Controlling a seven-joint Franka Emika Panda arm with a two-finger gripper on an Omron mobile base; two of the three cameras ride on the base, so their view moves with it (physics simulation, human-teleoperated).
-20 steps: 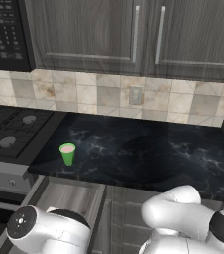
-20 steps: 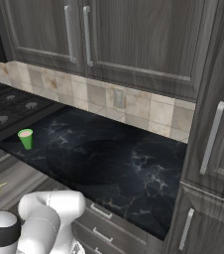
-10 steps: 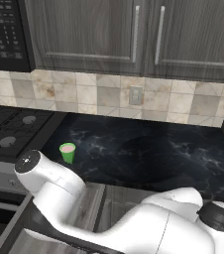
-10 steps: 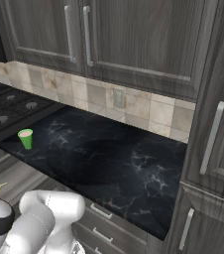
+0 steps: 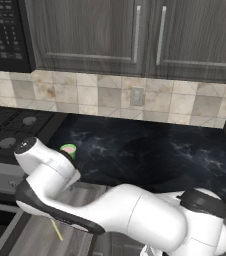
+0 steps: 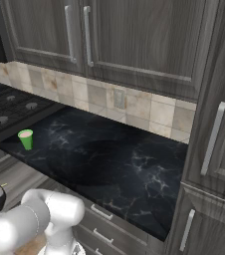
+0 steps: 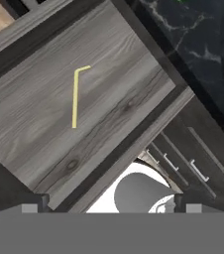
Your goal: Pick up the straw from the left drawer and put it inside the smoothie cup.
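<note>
- Stove (image 5: pixel 10 132): sits at the far left, against the left end of the desk (image 5: pixel 150 155). Its dark burners show in the left base view and in the right base view (image 6: pixel 15 107).
- Drawer (image 7: pixel 59 106): stands pulled out below the desk front, on the left. Its grey wood-grain bottom is exposed in the hand view. A strip of the same bottom shows in the left base view (image 5: pixel 35 235).
- Straw (image 7: pixel 76 96): lies flat on the drawer bottom, apart from the drawer walls. It is pale yellow, with a short bent end at the top in the hand view. A short length of it shows under the arm in the left base view (image 5: pixel 57 230).
- Cup (image 6: pixel 26 139): stands upright on the desk near its left front corner, close to the stove. It is bright green with pink contents at the rim. In the left base view (image 5: pixel 69 150) the arm hides its lower part.
- Arm (image 5: pixel 110 210): reaches from the lower right of the left base view up and to the left, over the drawer.
- Pincer (image 7: pixel 108 204): hangs above the drawer, well clear of the straw. The two dark tips stand spread wide at the bottom of the hand view, and nothing lies between them.
- Desk: black marbled top, running to the right below a tiled backsplash (image 6: pixel 134 107).
- Outlet (image 5: pixel 137 96): set in the backsplash, below the grey wall cabinets (image 5: pixel 135 35).
- Narrow drawers (image 6: pixel 104 224): sit under the desk front, right of the arm, each with a small handle.
</note>
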